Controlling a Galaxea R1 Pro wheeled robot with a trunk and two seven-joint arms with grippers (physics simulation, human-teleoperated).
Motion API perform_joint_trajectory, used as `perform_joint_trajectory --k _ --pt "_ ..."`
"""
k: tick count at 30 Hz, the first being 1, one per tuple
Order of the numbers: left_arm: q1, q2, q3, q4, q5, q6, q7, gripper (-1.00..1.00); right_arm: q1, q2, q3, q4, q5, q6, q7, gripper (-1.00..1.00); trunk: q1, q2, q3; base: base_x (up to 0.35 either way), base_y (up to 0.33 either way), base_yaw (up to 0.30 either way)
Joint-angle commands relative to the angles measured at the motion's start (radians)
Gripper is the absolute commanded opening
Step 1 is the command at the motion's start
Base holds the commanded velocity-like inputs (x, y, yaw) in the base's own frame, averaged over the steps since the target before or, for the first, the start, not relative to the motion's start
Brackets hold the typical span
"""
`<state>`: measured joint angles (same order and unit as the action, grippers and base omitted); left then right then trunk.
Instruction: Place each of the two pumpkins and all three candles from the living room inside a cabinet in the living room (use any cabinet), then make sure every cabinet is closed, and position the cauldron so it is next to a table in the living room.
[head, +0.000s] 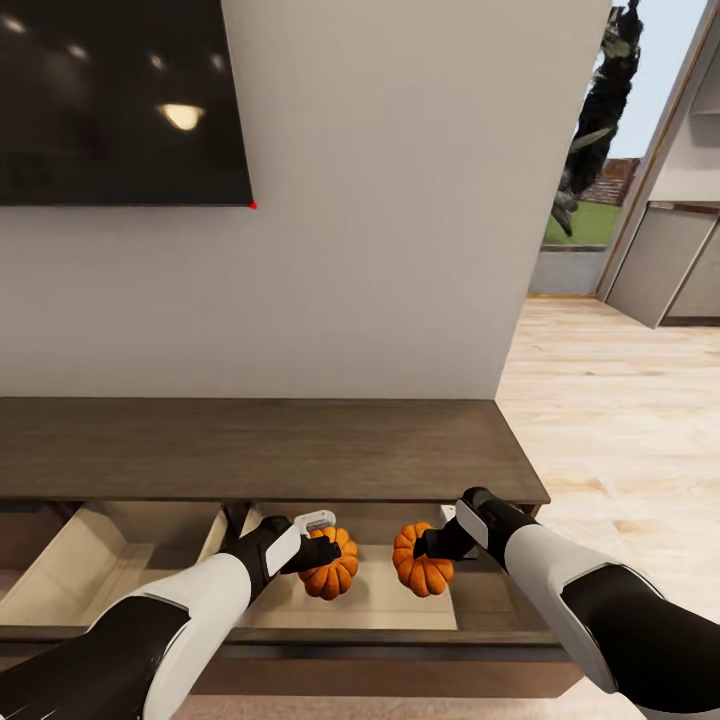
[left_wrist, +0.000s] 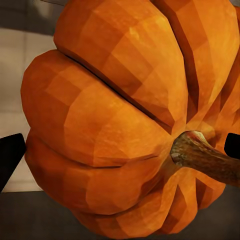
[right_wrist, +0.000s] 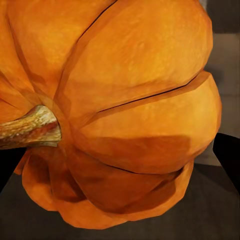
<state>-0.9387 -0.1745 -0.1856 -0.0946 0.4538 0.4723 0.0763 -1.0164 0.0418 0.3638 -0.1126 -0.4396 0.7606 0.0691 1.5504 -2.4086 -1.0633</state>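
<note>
Two orange ribbed pumpkins hang over the open right drawer (head: 380, 605) of the long dark brown cabinet (head: 260, 448). My left gripper (head: 322, 553) is shut on the left pumpkin (head: 332, 566); in the left wrist view that pumpkin (left_wrist: 125, 115) sits between the dark fingertips (left_wrist: 9, 159), its brown stem pointing sideways. My right gripper (head: 428, 548) is shut on the right pumpkin (head: 422, 562), which looms large as a pumpkin (right_wrist: 120, 110) in the right wrist view. Both pumpkins are held above the drawer's pale inside, close together. The candles, cauldron and coffee table are out of view.
A second drawer (head: 110, 565) stands open to the left, pale inside. A dark TV screen (head: 120, 100) hangs on the white wall above the cabinet. Pale wood floor (head: 620, 400) runs off to the right towards a doorway and grey units (head: 670, 260).
</note>
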Motion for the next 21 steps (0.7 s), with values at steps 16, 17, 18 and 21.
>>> perform_joint_trajectory --k 16,17,18,21 --pt "0.000 0.000 -0.007 -0.002 0.011 0.005 0.005 -1.00 -0.001 0.000 0.009 0.000 -0.003 0.003 0.004 -1.00 0.000 0.000 -0.019 0.000 0.000 0.000" --pt "0.000 0.000 -0.007 -0.002 0.011 0.005 0.005 -1.00 -0.001 0.000 0.009 0.000 -0.004 0.003 0.004 -1.00 0.000 0.000 -0.020 0.000 0.000 0.000" --pt "0.000 0.000 -0.007 -0.002 0.011 0.005 0.005 -1.00 -0.001 0.000 0.009 0.000 -0.003 0.003 0.004 -1.00 0.000 0.000 -0.022 0.000 0.000 0.000" --pt "0.000 0.000 -0.007 -0.002 0.011 0.005 0.005 -1.00 -0.001 0.000 0.009 -0.001 -0.003 0.003 0.004 -1.00 0.000 0.000 -0.027 0.000 0.000 0.000"
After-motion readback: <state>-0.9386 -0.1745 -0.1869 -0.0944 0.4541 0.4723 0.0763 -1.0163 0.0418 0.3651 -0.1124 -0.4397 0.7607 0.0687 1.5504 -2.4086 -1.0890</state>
